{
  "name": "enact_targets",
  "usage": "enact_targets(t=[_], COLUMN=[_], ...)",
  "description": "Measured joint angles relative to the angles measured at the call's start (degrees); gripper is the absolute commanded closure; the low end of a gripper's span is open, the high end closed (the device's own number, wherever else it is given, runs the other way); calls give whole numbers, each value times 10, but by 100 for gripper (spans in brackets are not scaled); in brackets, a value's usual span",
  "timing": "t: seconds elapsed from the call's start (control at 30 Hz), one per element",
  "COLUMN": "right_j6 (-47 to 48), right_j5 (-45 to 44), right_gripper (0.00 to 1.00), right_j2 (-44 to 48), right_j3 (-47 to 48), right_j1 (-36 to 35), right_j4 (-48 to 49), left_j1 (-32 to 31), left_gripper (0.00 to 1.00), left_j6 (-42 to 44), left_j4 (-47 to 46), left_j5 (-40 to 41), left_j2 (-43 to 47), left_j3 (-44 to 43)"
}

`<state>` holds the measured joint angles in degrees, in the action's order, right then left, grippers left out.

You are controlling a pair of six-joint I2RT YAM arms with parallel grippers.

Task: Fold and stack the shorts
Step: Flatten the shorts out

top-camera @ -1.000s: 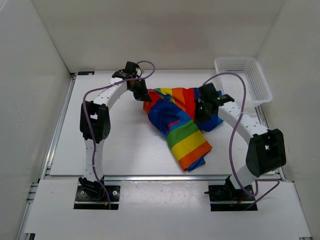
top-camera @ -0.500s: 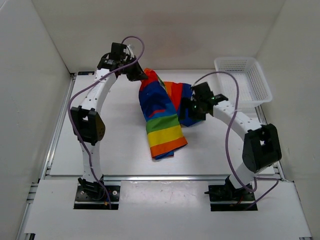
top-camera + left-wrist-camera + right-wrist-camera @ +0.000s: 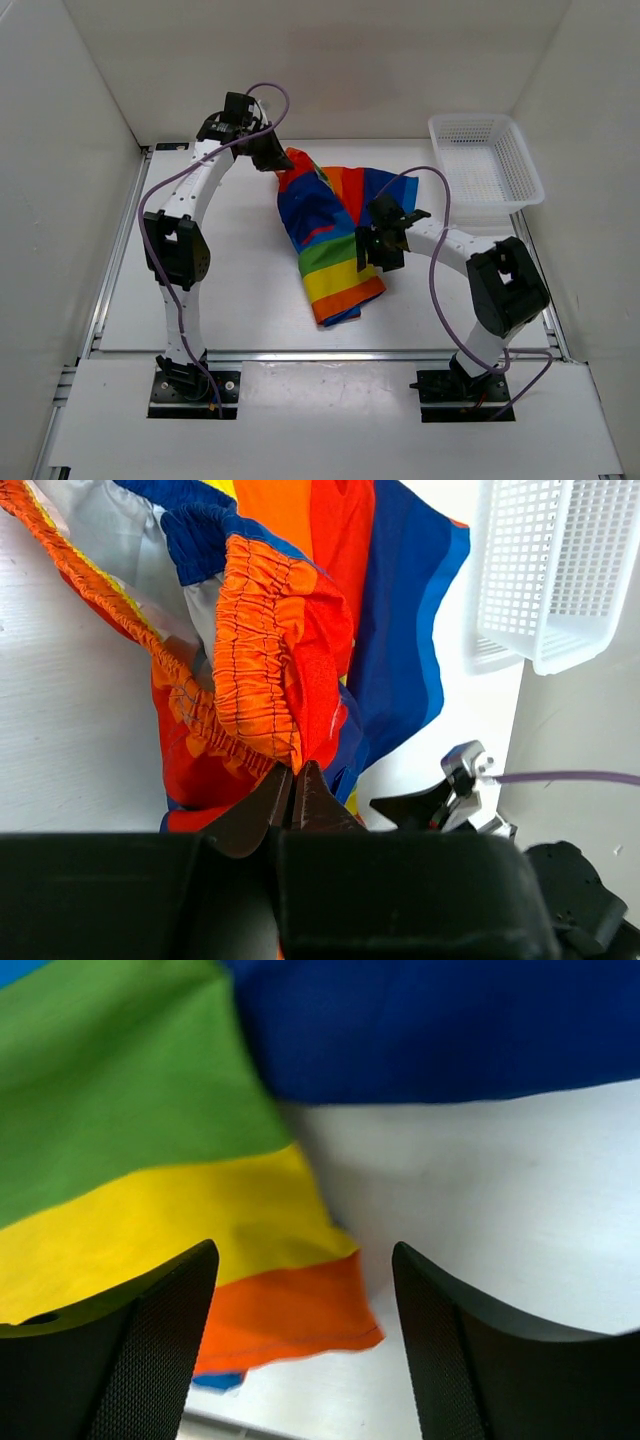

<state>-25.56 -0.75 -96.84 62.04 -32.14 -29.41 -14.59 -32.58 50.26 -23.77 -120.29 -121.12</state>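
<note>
Two grippers on it: left gripper (image 3: 292, 783) clamped on the shorts (image 3: 300, 640) at the waistband, right gripper (image 3: 305, 1290) spread wide (holding nothing) above the striped leg; best to pinch that orange edge squarely

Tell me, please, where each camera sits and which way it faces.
Top external: above and behind the robot, looking down at table, shorts and basket; both arms show.
Left wrist: on the left arm, looking along the shut left fingers pinching the shorts' waistband.
Right wrist: on the right arm, looking down between the open right fingers at the shorts' hem.
Shared: top and left wrist both show the basket.
</note>
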Motion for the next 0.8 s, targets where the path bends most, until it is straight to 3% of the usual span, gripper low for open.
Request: enact_targets(t=[0.17,0.27,0.3,0.43,0.57,0.8], right_j6=[-9,-11,-11,-25,-6,58], right_j5=[-30,-18,-14,-27,-79,-156], right_gripper=[41,80,100,100,100,100], right_j2=[-38,-35,-34,-26,-25,-27], right_j3=[-2,-12,-16,-23,37,376], right_j1=[0,1,1,2,14,95], right_j4=[11,37,44,43,-16,-72], left_j1=[0,0,0,0,-1,11], left_gripper=[90,90,90,90,90,90], left_j6=[2,3,4,7,7,-2], left_j4=[1,4,4,7,11,44], left_j5=[3,5,5,7,9,2], left_j2=[1,1,1,1,0,-34], left_j3=[19,37,40,44,37,-153])
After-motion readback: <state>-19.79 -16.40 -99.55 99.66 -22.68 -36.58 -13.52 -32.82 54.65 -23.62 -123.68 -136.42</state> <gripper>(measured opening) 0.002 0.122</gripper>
